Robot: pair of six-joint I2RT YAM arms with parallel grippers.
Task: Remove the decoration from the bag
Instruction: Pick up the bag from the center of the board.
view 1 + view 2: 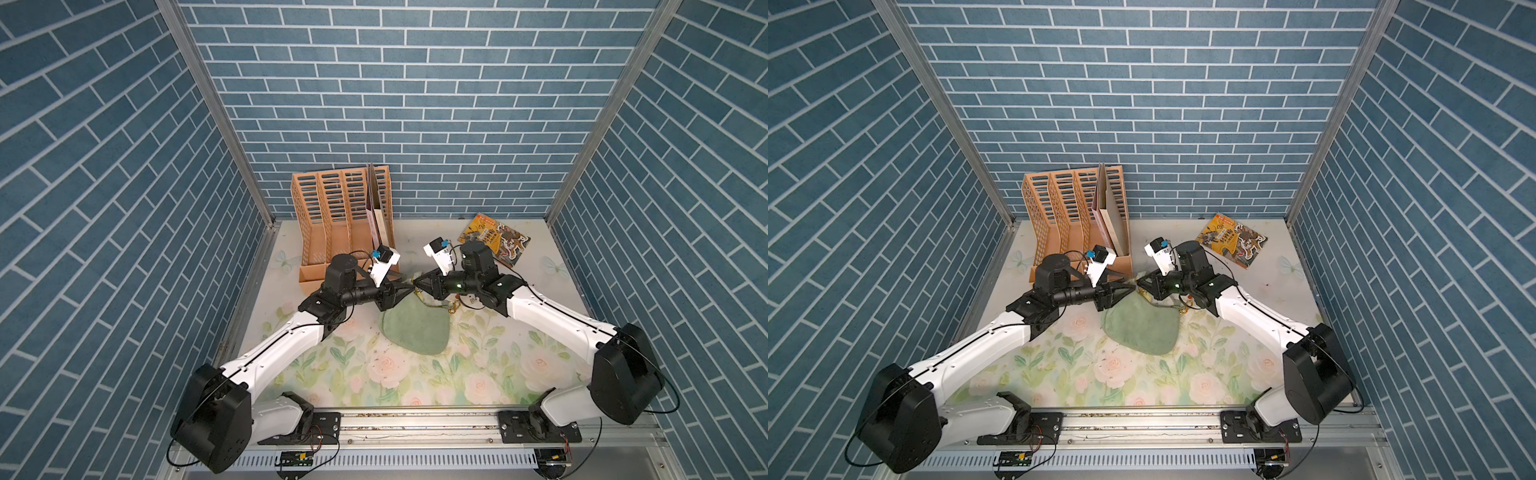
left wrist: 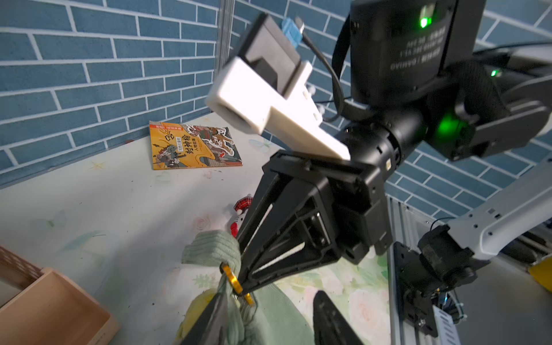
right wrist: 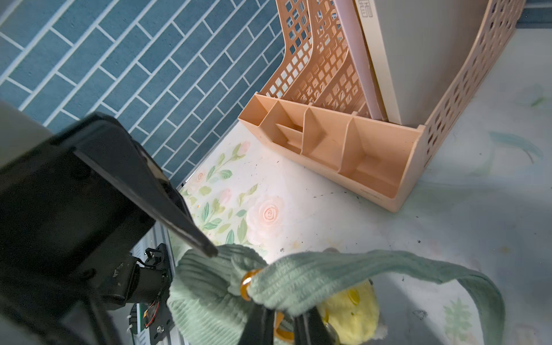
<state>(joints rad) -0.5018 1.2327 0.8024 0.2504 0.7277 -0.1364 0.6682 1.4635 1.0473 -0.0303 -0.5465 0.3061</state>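
Both arms crowd over the far corner of the sage-green bag (image 1: 415, 332), which lies on the floral counter (image 1: 415, 386) in front of the orange file rack (image 1: 340, 220). To my eye the job is at the unhooking step. The right claw (image 2: 240, 288) is clenched on what looks like a gold clasp (image 3: 282, 330) under the strap (image 3: 388, 263), with the yellow plush decoration (image 3: 352, 309) just beside it. The left claw (image 1: 406, 286) has its 2 fingers spread, gripping nothing, 1 tip against the bunched fabric. The decoration doesn't look free yet. I'd say the next move needs the left claw to pin that corner so the right can work the clasp off the gold ring (image 3: 247, 283).
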